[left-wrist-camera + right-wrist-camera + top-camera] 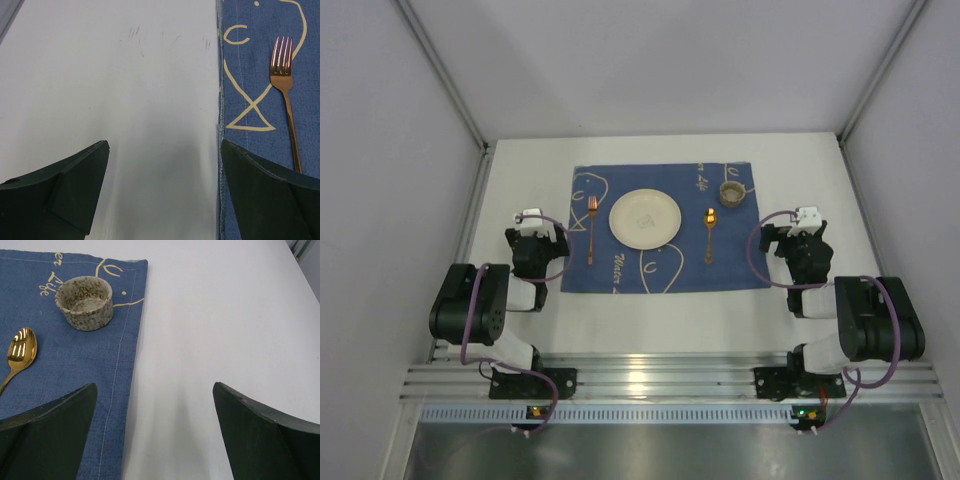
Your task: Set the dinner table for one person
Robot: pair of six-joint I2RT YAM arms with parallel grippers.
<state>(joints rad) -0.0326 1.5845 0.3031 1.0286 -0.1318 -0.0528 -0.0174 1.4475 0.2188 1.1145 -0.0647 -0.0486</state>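
The white dinner table carries a blue fish-patterned mat. On the mat lie a cream plate, a copper fork to its left, a gold spoon to its right and a speckled cup at the far right corner. My left gripper is open and empty over bare table just left of the mat; the fork shows beyond its right finger. My right gripper is open and empty just right of the mat, with the cup and spoon ahead on its left.
Silver rails edge the table left and right, with grey walls behind them. The arm bases sit on an aluminium frame at the near edge. Faint scuff marks mark the tabletop left of the mat.
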